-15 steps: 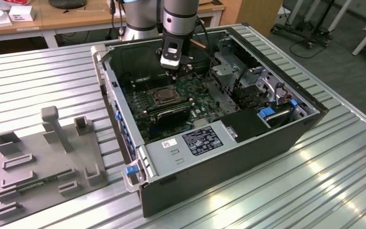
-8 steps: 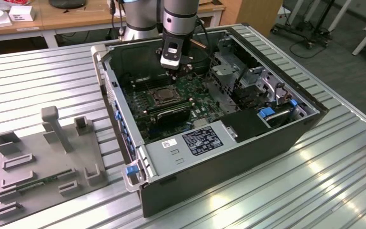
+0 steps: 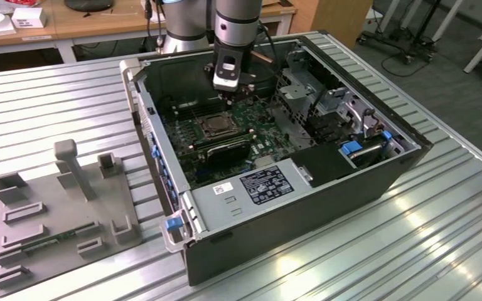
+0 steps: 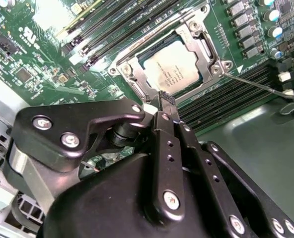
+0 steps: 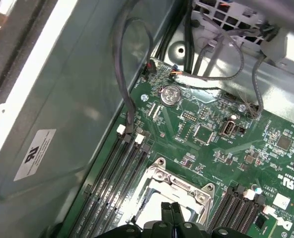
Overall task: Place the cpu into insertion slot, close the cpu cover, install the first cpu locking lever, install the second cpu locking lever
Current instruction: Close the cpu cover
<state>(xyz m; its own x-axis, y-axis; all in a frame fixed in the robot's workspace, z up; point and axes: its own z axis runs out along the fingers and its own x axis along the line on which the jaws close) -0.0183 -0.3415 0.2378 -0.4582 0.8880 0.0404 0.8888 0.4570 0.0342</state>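
The cpu point(image 4: 174, 64) lies flat in the insertion slot point(image 4: 135, 75) on the green board inside the open computer case. The silvery cpu cover point(image 4: 200, 35) lies down over it, framing its pale top. A thin metal locking lever point(image 4: 258, 84) reaches out from the socket's corner over the black memory slots. My gripper point(image 4: 166, 98) is shut with nothing between its fingers, its tips right at the socket's rim. In the exterior view the gripper point(image 3: 231, 95) hangs just above the socket point(image 3: 216, 123). The first wrist view shows the fingertips point(image 5: 172, 207) at the cover's edge point(image 5: 179, 179).
Tall case walls point(image 3: 151, 125) surround the board. A drive cage point(image 3: 325, 103) and a labelled metal shroud point(image 3: 262, 185) stand beside the socket. Loose cables point(image 5: 128, 74) hang along one wall. A grey fixture plate point(image 3: 57, 207) sits on the ribbed table at the exterior view's left.
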